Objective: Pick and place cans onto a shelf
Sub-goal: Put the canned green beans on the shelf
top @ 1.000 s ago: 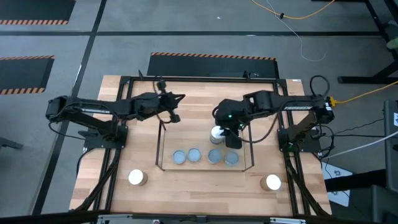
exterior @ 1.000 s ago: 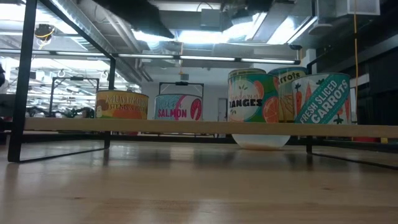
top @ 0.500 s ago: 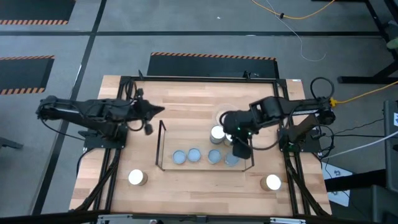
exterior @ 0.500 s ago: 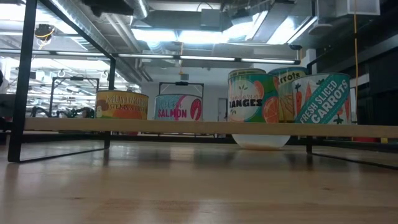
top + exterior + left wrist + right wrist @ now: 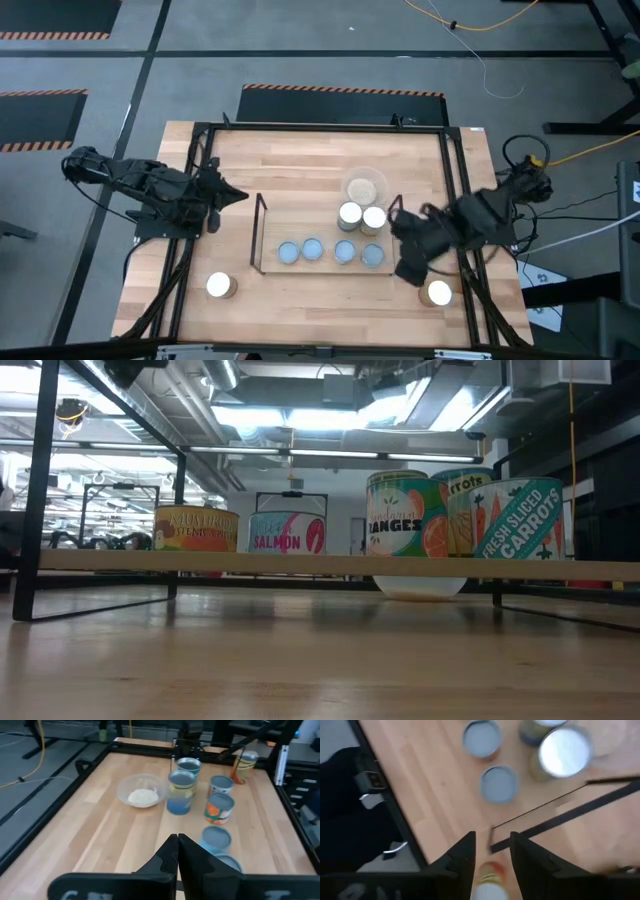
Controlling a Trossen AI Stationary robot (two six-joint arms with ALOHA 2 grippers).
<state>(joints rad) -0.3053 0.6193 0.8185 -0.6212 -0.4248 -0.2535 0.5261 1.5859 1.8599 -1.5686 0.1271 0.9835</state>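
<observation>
the right gripper (image 5: 410,268), fingers parted and empty, hangs above a loose can (image 5: 437,293) beside the shelf (image 5: 262,215), apparently lining up a pick. the left gripper (image 5: 222,193) waits clenched at the table's left edge.

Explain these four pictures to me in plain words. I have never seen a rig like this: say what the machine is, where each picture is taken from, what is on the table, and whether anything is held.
This is a robot with two dark arms at a wooden table. One picture looks straight down, one looks level across the tabletop, and two come from cameras on the arms' wrists.

From above, the thin black shelf stands mid-table with four cans in a row and two more behind. A clear dish sits beyond them, and a loose can waits near each front corner.

The left gripper rests shut at the table's left edge, holding nothing. The right gripper is open and empty, above the loose can at the front right corner.
</observation>
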